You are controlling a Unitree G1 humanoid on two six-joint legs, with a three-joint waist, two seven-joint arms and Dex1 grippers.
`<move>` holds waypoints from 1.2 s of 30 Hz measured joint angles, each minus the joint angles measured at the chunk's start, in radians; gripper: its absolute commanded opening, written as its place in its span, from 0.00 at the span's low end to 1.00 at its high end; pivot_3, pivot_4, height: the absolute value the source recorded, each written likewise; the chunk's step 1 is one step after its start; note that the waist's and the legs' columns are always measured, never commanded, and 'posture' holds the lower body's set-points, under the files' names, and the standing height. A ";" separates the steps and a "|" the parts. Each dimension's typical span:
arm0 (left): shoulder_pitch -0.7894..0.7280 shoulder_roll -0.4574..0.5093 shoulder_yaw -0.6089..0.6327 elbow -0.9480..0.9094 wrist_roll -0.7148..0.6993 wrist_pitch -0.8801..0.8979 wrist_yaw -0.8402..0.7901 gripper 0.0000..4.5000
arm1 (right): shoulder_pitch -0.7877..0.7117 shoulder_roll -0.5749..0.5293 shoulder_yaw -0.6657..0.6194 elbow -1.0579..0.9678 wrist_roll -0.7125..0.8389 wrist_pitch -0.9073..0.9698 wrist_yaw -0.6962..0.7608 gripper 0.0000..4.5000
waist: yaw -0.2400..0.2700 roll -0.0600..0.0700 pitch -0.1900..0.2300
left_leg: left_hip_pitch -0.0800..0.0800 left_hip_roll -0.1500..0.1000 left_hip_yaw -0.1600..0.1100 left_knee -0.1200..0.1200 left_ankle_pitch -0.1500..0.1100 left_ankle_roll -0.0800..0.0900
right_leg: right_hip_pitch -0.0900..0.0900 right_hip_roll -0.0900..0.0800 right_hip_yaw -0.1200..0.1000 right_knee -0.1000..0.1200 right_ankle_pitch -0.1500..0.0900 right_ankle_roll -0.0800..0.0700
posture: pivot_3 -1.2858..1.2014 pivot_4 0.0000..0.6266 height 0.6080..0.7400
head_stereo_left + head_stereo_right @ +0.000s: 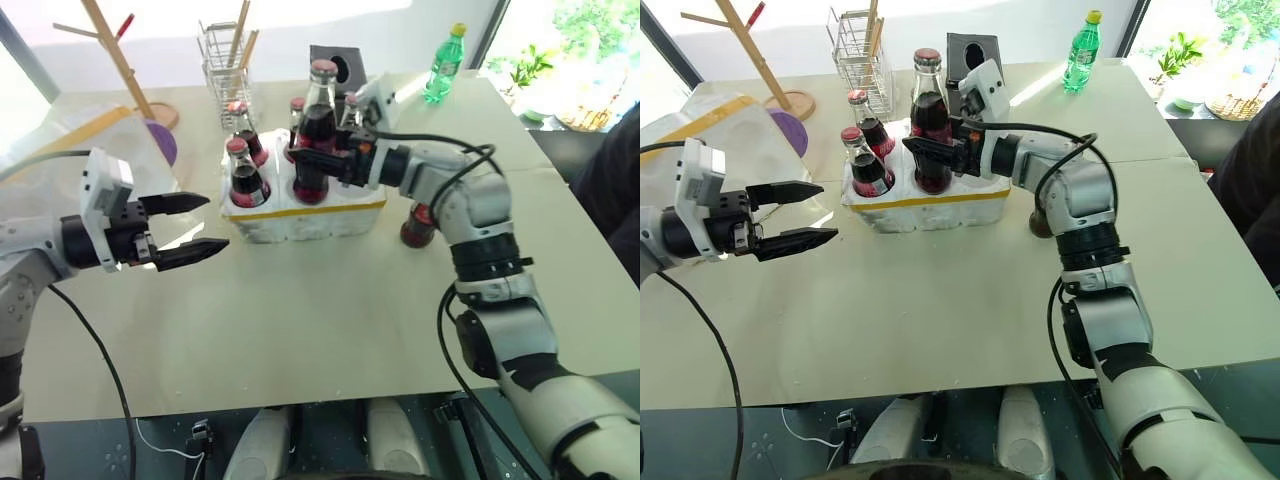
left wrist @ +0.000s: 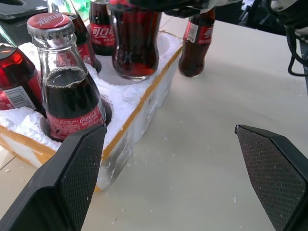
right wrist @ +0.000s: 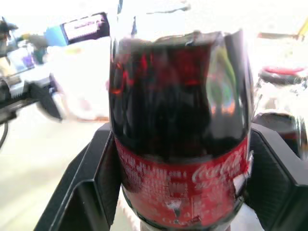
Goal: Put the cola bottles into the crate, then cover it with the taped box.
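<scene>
The right gripper (image 1: 312, 150) is clamped on a cola bottle (image 1: 318, 130), its black fingers (image 3: 98, 178) squeezing the red label from both sides. That bottle hangs upright over the crate (image 1: 300, 212), its base right at a front hole; whether it is already in the hole I can't tell. The crate sits mid-table (image 1: 330, 320), with a yellow band around its rim. Two more bottles stand in its left-hand holes, one at the front (image 1: 245, 175) and one behind it (image 1: 243, 125), and another red cap (image 1: 297, 104) peeks out behind the held bottle. One bottle (image 1: 417, 225) stands on the table just right of the crate, partly hidden by the right arm. The left gripper (image 1: 182, 228) hovers left of the crate, jaws spread wide and empty, pointing at it, clear of foam and bottles
</scene>
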 measured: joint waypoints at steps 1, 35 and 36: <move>0.001 -0.001 -0.005 -0.008 0.000 0.000 0.005 1.00 | -0.002 0.008 0.013 0.027 -0.024 -0.034 -0.007 0.62 | 0.000 0.000 0.000 | 0.000 0.000 0.000 0.000 0.000 0.000 | 0.000 0.000 0.000 0.000 0.000 0.000 | 0.52 0.24 1.00; -0.147 -0.245 -0.228 -0.025 -0.005 0.002 0.111 1.00 | 0.635 -0.292 -0.396 -0.923 0.368 0.606 -0.162 0.99 | 0.042 -0.001 -0.001 | 0.000 0.000 0.000 0.001 0.001 -0.001 | 0.003 0.000 0.000 -0.002 0.001 -0.001 | 0.52 0.24 1.00; -0.151 -0.248 -0.232 -0.024 -0.005 0.001 0.110 1.00 | 0.697 -0.291 -0.429 -0.949 0.378 0.611 -0.184 0.99 | 0.043 -0.001 -0.001 | 0.000 0.000 0.000 0.001 0.001 -0.001 | 0.003 0.000 0.000 -0.002 0.001 -0.001 | 0.52 0.24 1.00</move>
